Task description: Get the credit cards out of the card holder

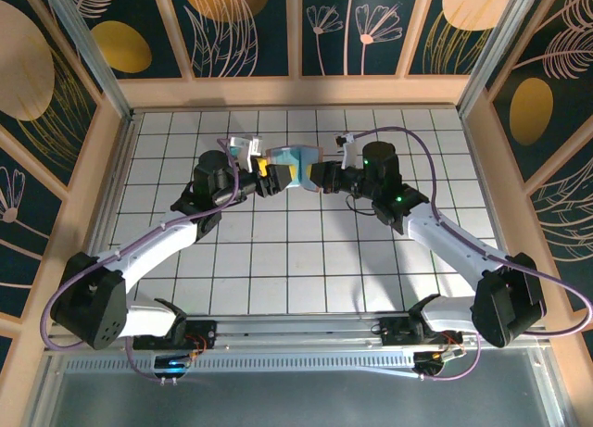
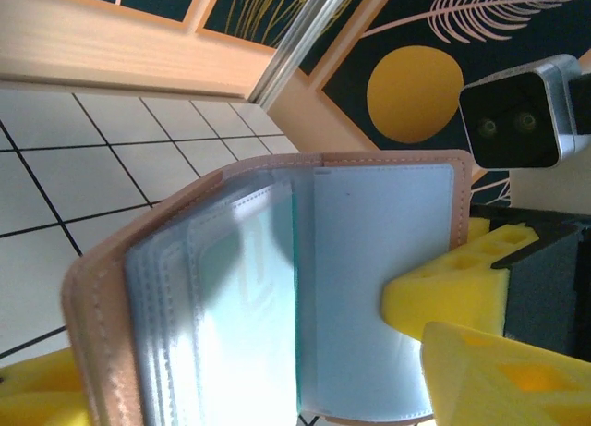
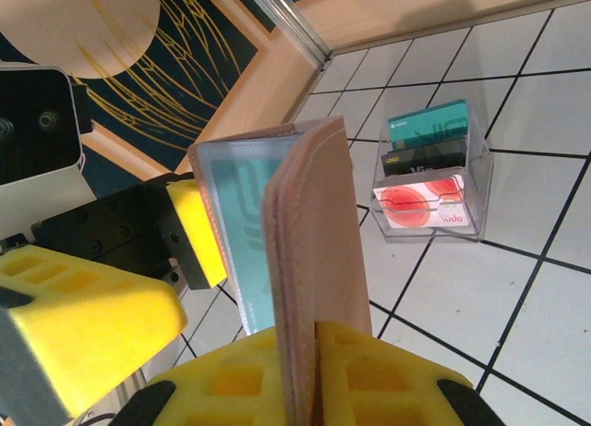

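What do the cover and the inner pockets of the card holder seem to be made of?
Cover: tan-pink leather or imitation leather, I cannot tell which; matte, with stitching along its edge. Inner pockets: thin translucent plastic, probably vinyl, glossy; light glares on them and a teal card shows through.

The left arm (image 1: 157, 237) and the right arm (image 1: 445, 232) reach from the lower corners of the frame to meet at upper centre, wrists facing each other, the left gripper (image 1: 264, 174) with fingers spread apart, the right gripper (image 1: 315, 177) pinched tight on the card holder (image 1: 289, 165).
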